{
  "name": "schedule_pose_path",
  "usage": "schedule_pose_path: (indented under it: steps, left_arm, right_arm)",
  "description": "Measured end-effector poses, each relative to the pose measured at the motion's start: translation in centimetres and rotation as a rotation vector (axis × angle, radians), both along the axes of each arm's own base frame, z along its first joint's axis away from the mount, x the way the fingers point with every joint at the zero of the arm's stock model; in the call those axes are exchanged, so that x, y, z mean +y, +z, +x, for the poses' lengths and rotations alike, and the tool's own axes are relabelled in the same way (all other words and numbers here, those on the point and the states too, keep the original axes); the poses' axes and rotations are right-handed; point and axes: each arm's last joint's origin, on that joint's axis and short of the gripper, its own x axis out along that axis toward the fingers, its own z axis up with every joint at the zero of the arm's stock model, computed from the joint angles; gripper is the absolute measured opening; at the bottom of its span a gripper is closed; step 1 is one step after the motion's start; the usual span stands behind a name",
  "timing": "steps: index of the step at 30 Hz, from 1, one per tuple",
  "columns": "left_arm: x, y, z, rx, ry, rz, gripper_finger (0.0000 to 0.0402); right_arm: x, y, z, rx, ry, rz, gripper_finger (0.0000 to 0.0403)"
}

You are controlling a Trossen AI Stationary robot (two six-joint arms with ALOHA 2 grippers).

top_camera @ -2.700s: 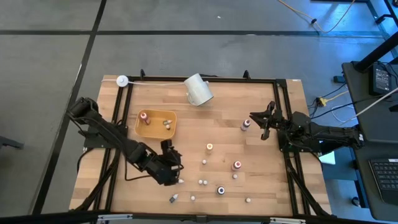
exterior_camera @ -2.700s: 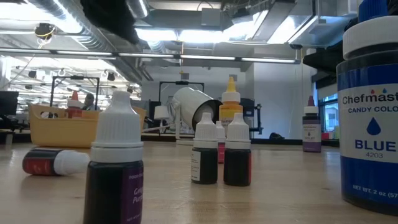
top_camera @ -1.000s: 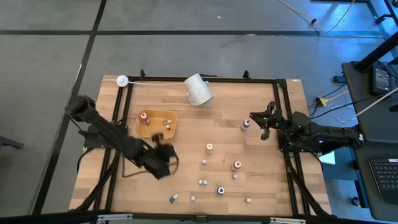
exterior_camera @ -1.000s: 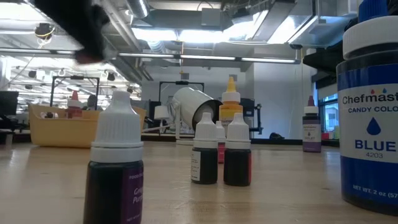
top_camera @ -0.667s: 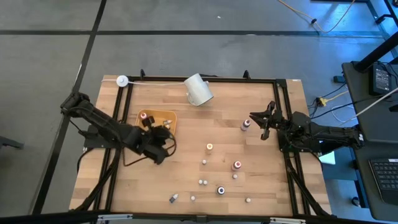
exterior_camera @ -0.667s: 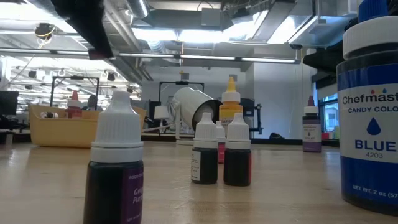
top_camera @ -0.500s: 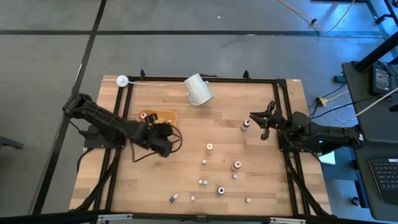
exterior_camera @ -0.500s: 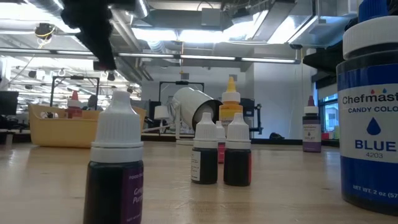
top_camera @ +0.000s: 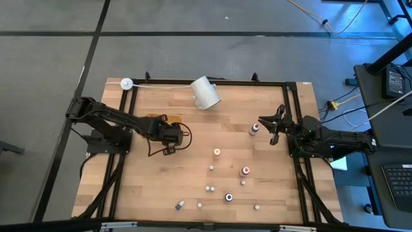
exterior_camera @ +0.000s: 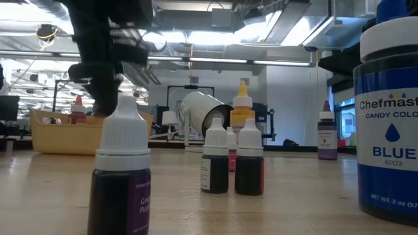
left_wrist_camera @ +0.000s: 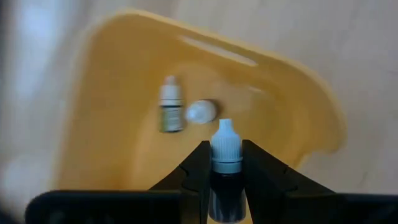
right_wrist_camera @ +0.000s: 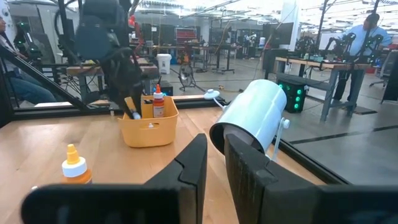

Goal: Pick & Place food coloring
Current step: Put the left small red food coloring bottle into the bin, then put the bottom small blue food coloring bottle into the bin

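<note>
Left hand (left_wrist_camera: 225,163) over tray (left_wrist_camera: 112,93), pinching white-capped bottle (left_wrist_camera: 224,149); release pending. Two bottles (left_wrist_camera: 171,111) lie inside, red-capped one (right_wrist_camera: 158,106) upright. Right hand (top_camera: 273,127) idle far right, fingers slightly open, empty. Ten-odd bottles (top_camera: 217,153) scattered on tabletop (top_camera: 193,187).

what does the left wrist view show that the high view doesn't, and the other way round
Only the left wrist view shows the inside of the shallow yellow-orange tray: one small white-capped dropper bottle lying flat, another seen cap-end on, and a dark white-capped bottle clamped between the left gripper's fingers above the tray. Only the high view shows the whole wooden table, the tipped white cylindrical cup, the loose bottles still on the table and the waiting right gripper at the right edge. Both show the tray and the left arm over it.
</note>
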Motion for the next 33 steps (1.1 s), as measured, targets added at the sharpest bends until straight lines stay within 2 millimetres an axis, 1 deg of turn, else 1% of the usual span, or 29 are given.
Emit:
schedule_pose_path:
  steps: [5,10,14,16,24,33]
  left_arm:
    - [1.1,-1.5,-0.1,-0.022,-0.023,-0.099,0.0067]
    - [2.3,-2.1,-0.4,-0.022,0.014,-0.107,0.0068]
    - [2.9,-2.8,-0.4,-0.065,0.023,-0.113,0.0070]
    - [3.0,-3.0,-0.4,-0.076,0.027,-0.112,0.0075]
    - [3.0,-3.0,-0.4,-0.081,0.027,-0.112,0.0101]
    - [3.0,-3.0,-0.3,-0.083,0.026,-0.111,0.0103]
  right_arm:
    - [0.0,0.0,0.0,0.000,0.000,0.000,0.0062]
    - [0.0,0.0,0.0,0.000,0.000,0.000,0.0062]
    - [0.0,0.0,0.0,0.000,0.000,0.000,0.0062]
    - [0.0,0.0,0.0,0.000,0.000,0.000,0.0062]
    - [0.0,0.0,0.0,0.000,0.000,0.000,0.0062]
    - [0.0,0.0,0.0,0.000,0.000,0.000,0.0062]
